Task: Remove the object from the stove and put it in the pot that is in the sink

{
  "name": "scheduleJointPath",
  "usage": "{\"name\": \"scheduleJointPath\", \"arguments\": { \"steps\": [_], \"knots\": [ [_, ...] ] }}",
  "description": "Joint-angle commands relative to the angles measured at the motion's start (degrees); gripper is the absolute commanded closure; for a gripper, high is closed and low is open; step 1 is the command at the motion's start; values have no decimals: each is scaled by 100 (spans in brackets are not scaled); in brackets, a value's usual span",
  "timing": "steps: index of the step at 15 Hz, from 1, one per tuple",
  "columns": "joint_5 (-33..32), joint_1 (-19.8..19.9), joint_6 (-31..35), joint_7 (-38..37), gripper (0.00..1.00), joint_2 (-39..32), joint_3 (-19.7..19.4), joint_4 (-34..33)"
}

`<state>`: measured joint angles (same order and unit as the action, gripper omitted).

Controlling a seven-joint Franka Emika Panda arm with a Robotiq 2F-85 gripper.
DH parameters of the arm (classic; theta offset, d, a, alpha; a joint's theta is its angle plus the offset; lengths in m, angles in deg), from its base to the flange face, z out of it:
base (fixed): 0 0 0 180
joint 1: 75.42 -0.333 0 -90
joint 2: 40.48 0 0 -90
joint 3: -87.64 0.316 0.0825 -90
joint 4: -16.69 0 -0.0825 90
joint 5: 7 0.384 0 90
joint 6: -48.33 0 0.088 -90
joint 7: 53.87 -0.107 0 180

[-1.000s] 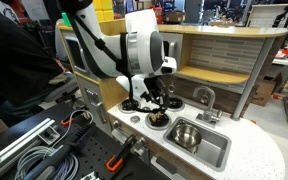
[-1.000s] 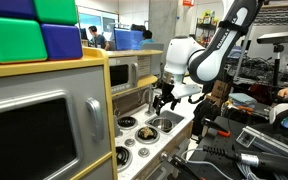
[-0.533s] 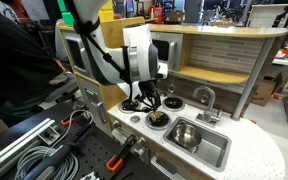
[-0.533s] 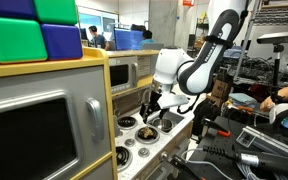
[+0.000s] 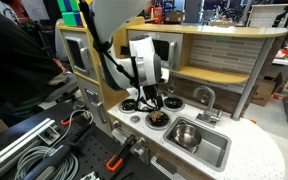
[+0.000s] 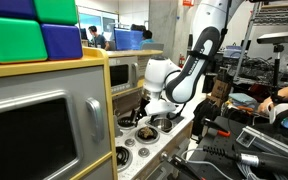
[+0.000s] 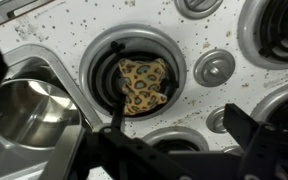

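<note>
The object is a yellowish-tan spotted lump lying on a black burner of the white speckled stove. In an exterior view it shows as a small tan spot. My gripper is open and empty and hangs low over the stove. One finger tip is close beside the object, the other stands well off to the side. The gripper shows in both exterior views. The shiny steel pot sits in the silver sink next to the stove.
A curved grey faucet stands behind the sink. Silver knobs lie between the burners. A grey microwave-like box stands beside the stove. Cables and clamps lie on the bench in front.
The arm has swung down and across, and the gripper now sits lower over the stove, closer to the burner with the object. The object has not moved.
</note>
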<state>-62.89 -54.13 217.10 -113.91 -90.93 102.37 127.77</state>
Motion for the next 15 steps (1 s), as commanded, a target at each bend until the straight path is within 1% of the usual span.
{"name": "scheduleJointPath", "arguments": {
  "steps": [1, 4, 5, 6, 7, 8, 9, 10, 12, 15],
  "knots": [
    [45, -319, -203, -293, 0, -380, -271, -560],
    [239, -320, -485, -300, 0, -590, -238, -741],
    [1223, -869, -224, 277, 0, -516, -776, -664],
    [1554, -922, -244, 411, 0, -553, -819, -680],
    [2094, -1044, -314, 735, 0, -564, -918, -669],
    [2559, -1171, -348, 1001, 25, -612, -992, -701],
    [3034, -1313, -383, 1273, 28, -603, -1096, -692],
    [3507, -1448, -397, 1560, 34, -625, -1185, -718],
    [4354, -1590, -479, 2092, 51, -652, -1250, -776],
    [5241, -1748, -515, 2654, 73, -653, -1326, -808]
  ]
}}
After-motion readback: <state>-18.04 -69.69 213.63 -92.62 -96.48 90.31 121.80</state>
